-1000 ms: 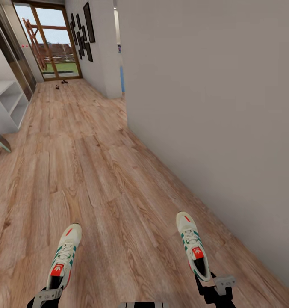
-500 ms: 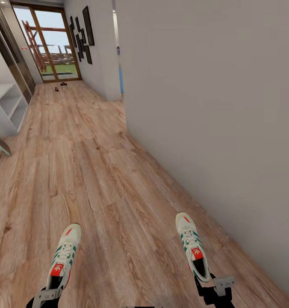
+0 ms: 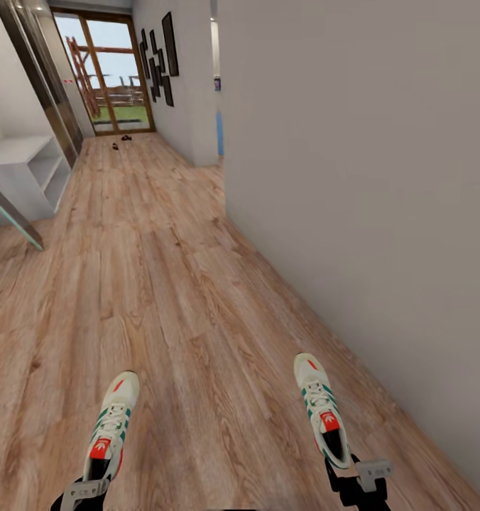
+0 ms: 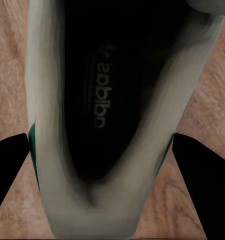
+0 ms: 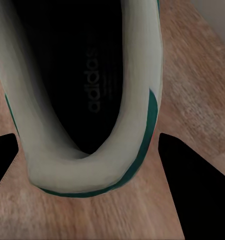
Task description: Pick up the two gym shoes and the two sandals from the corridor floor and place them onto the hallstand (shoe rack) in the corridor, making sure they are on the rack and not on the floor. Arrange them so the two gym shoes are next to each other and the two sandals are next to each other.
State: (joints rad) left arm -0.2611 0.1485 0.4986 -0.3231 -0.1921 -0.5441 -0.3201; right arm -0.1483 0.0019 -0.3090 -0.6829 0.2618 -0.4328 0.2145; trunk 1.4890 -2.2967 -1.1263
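- L gripper (image 3: pixel 84 490) at 7 o'clock has one gym shoe (image 3: pixel 111 427) by the heel; R gripper (image 3: pixel 353 477) at 5 o'clock has the other shoe (image 3: pixel 321 410), toes pointing fwd, both carried over the floor (image 3: pixel 162 298).
- Wrist cams: fingers (image 4: pixel 10 165) flank each heel collar (image 5: pixel 87 177); closed on it, probably, as contact itself is hidden.
- Shoes look light w/ soft collars, so you should pinch the heel rim, not the laces.
- Sandals (image 3: pixel 121 142) lie far off at 11 o'clock by the glass door.
- Pale unit (image 3: pixel 23 170) at 10 o'clock; can't tell if it's the rack.
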